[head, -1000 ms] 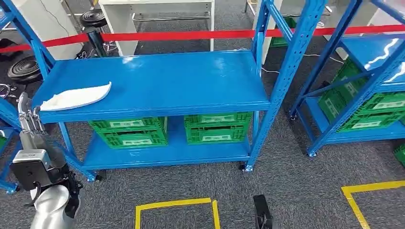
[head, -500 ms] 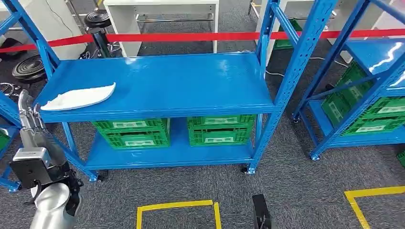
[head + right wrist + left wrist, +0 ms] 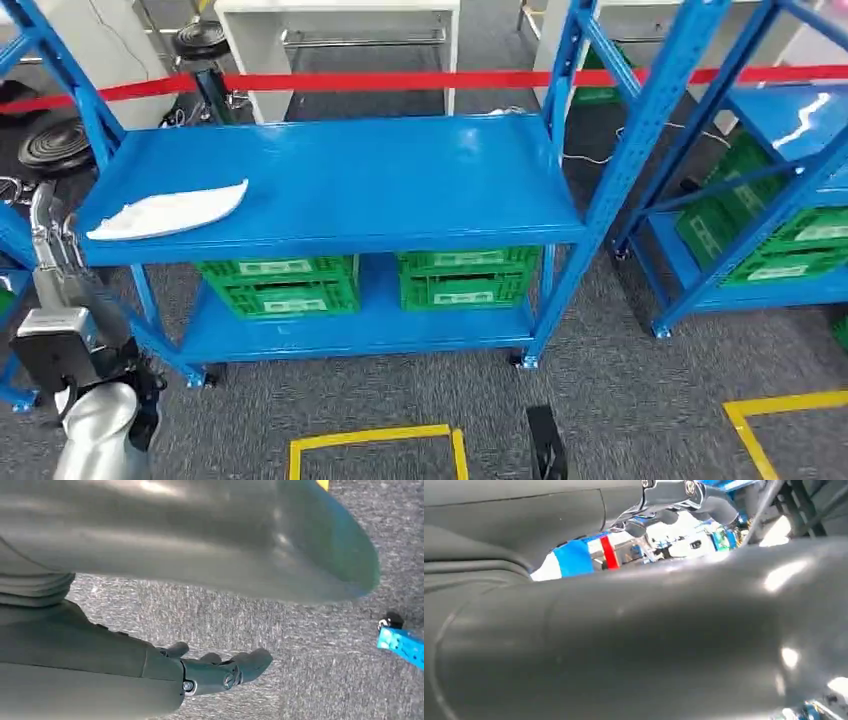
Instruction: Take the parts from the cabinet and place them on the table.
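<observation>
Lying at nine o'clock on the blue cabinet's top shelf, the white part looks to us thin, light and fairly stiff, best taken by its near long edge. At six o'clock below it, four green crates sit on the lower shelf, their contents hidden. Our left hand is raised beside the shelf holding nothing, fingers straight; our right hand hangs loosely open over the carpet.

Flat white part on blue shelf
</observation>
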You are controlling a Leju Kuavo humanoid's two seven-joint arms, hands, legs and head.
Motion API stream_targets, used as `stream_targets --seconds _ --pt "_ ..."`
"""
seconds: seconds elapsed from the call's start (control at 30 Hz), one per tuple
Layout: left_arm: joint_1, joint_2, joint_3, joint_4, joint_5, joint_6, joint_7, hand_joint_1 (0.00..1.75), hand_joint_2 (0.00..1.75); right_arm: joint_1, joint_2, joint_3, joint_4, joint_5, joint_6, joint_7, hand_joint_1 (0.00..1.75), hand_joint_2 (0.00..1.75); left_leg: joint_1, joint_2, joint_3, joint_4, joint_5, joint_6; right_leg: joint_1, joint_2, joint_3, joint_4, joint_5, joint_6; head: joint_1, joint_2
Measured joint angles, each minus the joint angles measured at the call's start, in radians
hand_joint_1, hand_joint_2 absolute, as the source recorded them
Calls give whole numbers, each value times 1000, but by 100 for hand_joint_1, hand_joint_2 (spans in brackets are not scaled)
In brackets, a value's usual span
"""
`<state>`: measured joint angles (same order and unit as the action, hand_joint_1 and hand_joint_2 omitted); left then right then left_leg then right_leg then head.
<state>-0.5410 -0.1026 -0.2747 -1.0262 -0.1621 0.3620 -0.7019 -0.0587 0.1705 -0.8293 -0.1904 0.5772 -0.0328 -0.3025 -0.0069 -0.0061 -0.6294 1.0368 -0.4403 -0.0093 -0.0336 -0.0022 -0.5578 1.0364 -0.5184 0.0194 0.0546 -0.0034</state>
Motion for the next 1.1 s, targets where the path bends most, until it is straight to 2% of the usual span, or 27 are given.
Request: stream_targets --seconds 0.03,0.07,0.1,0.17,0.2,0.23,0.27,0.3,0.33,0.37,0.4,0.43,0.5,0.57,0.6,0.63,0.67,0.7,0.73,0.77,0.8,0.87,0.9,0.93,1.0,1.03,1.1 --pt "-1 -1 0 -1 0 0 0 0 0 -1 0 0 0 0 0 0 0 0 8 -1 11 -13 3 11 -3 0 2 2 -6 7 2 0" --pt "-4 -2 0 -1 -1 0 -2 0 0 -2 0 0 0 1 0 -2 0 0 7 -1 20 -18 1 15 -2 0 -5 23 -13 7 2 0" --pt "-8 -2 0 0 -1 0 -1 0 0 -4 0 0 0 2 0 -2 0 0 7 0 24 -20 -4 24 0 1 -34 75 -36 6 4 0" --pt "-8 -3 0 2 -1 0 -1 0 0 -3 0 0 0 4 0 -2 0 0 2 1 32 -19 -13 35 6 2 -137 246 -94 6 5 0" --pt "-6 -3 0 4 -1 0 -1 0 0 -1 0 0 0 5 0 -2 0 0 -2 0 36 -18 -19 38 8 2 -178 303 -99 6 5 0" --pt "-6 -3 0 7 -1 0 0 0 0 1 0 0 0 5 0 -1 0 0 -4 -1 42 -16 -25 39 10 2 -196 310 -79 4 5 0" --pt "-6 -3 0 8 -1 0 0 0 0 2 -1 0 0 5 0 -1 0 0 -5 -3 49 -14 -32 39 12 2 -191 274 -37 2 5 0" --pt "-6 -3 0 8 -1 0 0 0 0 2 -1 0 0 6 0 -1 0 0 -5 -6 57 -10 -41 37 13 2 -167 203 16 -2 5 0" --pt "-6 -4 0 8 -2 0 0 0 0 2 -1 0 0 6 0 -2 0 0 -5 -7 67 -6 -52 33 14 1 -128 103 74 -6 6 0" --pt "-6 -4 0 8 -2 0 0 0 0 2 -1 0 0 6 0 -2 0 0 -5 -6 71 -3 -62 29 15 1 -101 38 89 -11 6 0" --pt "-9 -4 0 10 -1 0 0 0 0 1 -1 0 0 8 0 -2 0 0 -14 -9 68 5 -72 21 22 2 -82 18 67 -13 4 0" --pt "-9 -4 0 10 -1 0 0 0 0 -1 -1 0 0 9 2 -2 0 0 -12 -10 70 0 -72 18 18 2 -84 23 66 -21 3 0" --pt "-9 -4 0 10 -2 0 0 0 0 1 -1 0 0 8 3 -2 0 0 -9 -10 79 -7 -78 8 23 3 -82 21 57 -32 3 0" --pt "-10 -3 0 8 -2 1 -2 0 0 1 1 -1 0 8 3 -3 0 0 -9 -6 79 13 -87 -6 14 4 -59 10 52 -43 3 0" --pt "-15 -3 0 8 -2 1 -2 0 0 1 0 -1 0 8 3 -3 0 0 -6 -3 49 69 -106 -16 13 2 -48 8 44 -52 -5 0" --pt "-16 -3 0 8 -2 2 -1 0 0 0 0 -1 0 8 3 -3 0 0 -2 -3 10 134 -130 -22 13 2 -41 8 37 -53 -3 0" --pt "-13 -2 0 10 -2 2 -1 0 0 0 0 -1 0 9 3 -3 0 0 3 -2 -51 228 -158 -28 13 2 -31 8 27 -54 -4 0" --pt "-11 -2 0 13 -2 2 0 0 0 2 0 -1 0 8 3 -2 0 0 5 -1 -95 287 -166 -31 12 2 -22 8 19 -53 -5 0" --pt "-8 -1 0 16 -2 2 0 0 0 4 0 -1 0 8 3 -2 0 0 8 0 -127 310 -147 -33 12 3 -9 8 9 -52 -4 0" --pt "-7 0 0 16 -2 2 0 0 0 5 0 -1 0 8 3 -2 0 0 10 0 -130 284 -105 -33 10 4 4 8 -1 -51 -4 0" --pt "-7 0 0 16 -2 2 0 0 0 4 0 -1 0 8 3 -2 0 0 10 0 -111 214 -43 -31 9 5 20 8 -12 -48 -5 0" --pt "-8 2 0 16 -1 0 0 0 0 4 0 -1 0 9 3 -2 0 0 10 2 -50 30 73 -25 6 6 48 6 -35 -38 -5 0" --pt "-8 4 0 17 0 -4 0 0 0 3 0 -1 0 9 3 -1 0 0 3 1 -35 28 52 -21 8 7 48 4 -43 -30 -10 0" --pt "-8 4 -1 14 2 -9 0 0 0 0 1 -1 0 10 3 0 0 0 -2 1 -23 -3 38 -11 7 8 46 1 -44 -23 -16 0" --pt "-6 5 -1 14 3 -16 0 0 0 2 1 -1 0 11 2 -2 0 0 -3 0 -25 -7 28 6 8 6 60 -4 -35 -8 -11 0" --pt "-6 4 -1 13 3 -18 0 0 0 2 1 -1 0 13 0 -2 0 0 -2 -4 -14 -11 25 13 7 5 64 -2 -34 -6 -11 0" --pt "-5 4 -2 8 3 -19 -2 0 0 -1 1 -1 0 16 -2 -4 0 0 3 -5 10 -23 16 27 8 5 28 68 -40 -7 -7 0"
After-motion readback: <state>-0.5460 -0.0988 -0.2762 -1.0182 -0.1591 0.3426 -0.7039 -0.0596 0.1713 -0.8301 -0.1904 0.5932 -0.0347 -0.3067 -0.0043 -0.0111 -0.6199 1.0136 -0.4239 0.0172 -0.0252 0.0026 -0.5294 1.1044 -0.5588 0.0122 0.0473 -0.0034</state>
